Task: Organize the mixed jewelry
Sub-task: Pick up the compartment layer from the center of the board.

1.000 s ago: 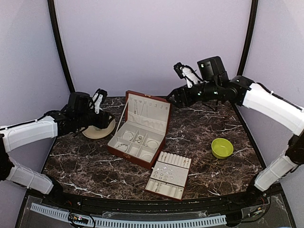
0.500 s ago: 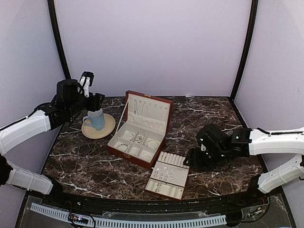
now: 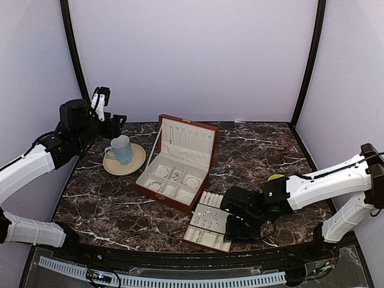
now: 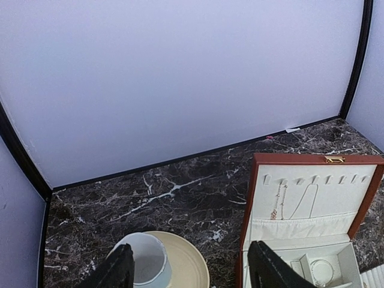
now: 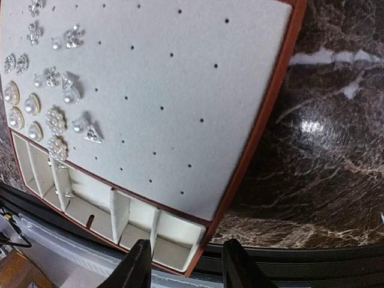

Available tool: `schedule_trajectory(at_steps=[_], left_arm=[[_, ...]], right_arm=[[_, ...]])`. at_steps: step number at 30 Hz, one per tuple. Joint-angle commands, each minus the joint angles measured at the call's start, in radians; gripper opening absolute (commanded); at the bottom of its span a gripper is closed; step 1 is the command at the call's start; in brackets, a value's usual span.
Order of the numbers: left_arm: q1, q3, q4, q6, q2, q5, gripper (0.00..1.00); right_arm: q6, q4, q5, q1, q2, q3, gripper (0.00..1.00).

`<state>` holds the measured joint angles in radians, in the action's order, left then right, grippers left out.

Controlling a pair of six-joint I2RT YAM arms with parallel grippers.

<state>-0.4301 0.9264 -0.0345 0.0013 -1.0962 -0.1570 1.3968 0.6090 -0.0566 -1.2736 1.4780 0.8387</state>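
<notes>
The left tool [image 4: 191,252] is held open and empty near the mug [image 4: 147,258], the right tool [image 5: 186,258] is parted over the tray [image 5: 180,90] corner, away from the studs [image 5: 55,120], so the rim could be pinched instead

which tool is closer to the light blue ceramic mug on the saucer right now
Left. The left tool hovers above the light blue ceramic mug; the right tool is across the table, low at the flat cream earring tray's near corner.
</notes>
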Motion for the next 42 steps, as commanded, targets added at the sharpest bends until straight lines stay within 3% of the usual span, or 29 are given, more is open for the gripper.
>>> schedule_trajectory(at_steps=[1,20,30,36,42], left_arm=[[0.002,-0.015,-0.015,0.013,0.014,0.002,0.68],[0.002,-0.015,-0.013,0.011,0.015,0.009,0.69],[0.002,-0.017,-0.015,0.015,0.015,0.009,0.69],[0.002,-0.018,-0.015,0.019,0.010,0.008,0.70],[0.002,-0.021,-0.018,0.037,-0.013,0.029,0.70]], right_arm=[[0.083,0.045,-0.014,-0.040,-0.022,-0.001,0.39],[0.041,0.028,0.037,-0.050,0.070,0.020,0.20],[0.006,0.097,0.118,-0.036,0.106,0.045,0.01],[-0.064,0.185,0.171,0.005,0.033,0.015,0.00],[-0.244,0.315,0.257,0.051,-0.081,0.010,0.00]])
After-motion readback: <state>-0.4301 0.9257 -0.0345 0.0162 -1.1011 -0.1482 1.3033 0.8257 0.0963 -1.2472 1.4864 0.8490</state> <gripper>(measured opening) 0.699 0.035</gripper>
